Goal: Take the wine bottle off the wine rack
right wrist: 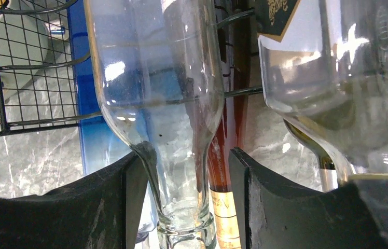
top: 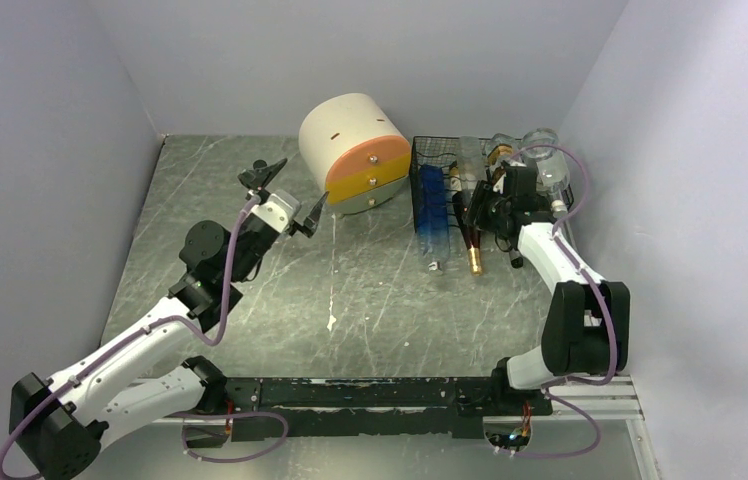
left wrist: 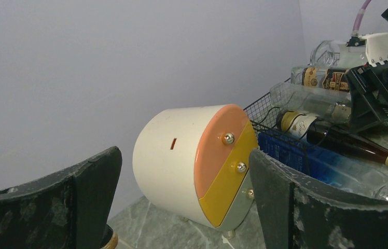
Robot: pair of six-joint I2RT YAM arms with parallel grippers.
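Note:
The black wire-mesh wine rack (top: 422,160) stands at the back right, beside the drum unit. It holds several bottles lying down: a blue one (top: 432,205), a dark wine bottle with gold foil (top: 471,250) and clear ones on top. My right gripper (top: 490,208) is at the rack's front. In the right wrist view its fingers (right wrist: 114,207) straddle the neck of a clear glass bottle (right wrist: 161,78); the left finger is against the glass and a gap shows at the right finger. The dark bottle (right wrist: 224,171) lies behind. My left gripper (top: 290,192) is open and empty, raised left of the drum unit.
The cream-and-orange drum drawer unit (top: 350,150) stands left of the rack and is in the middle of the left wrist view (left wrist: 181,155). Another clear labelled bottle (right wrist: 347,78) lies right of the neck between my right gripper's fingers. Grey walls close in at the back and right. Marbled table lies in front.

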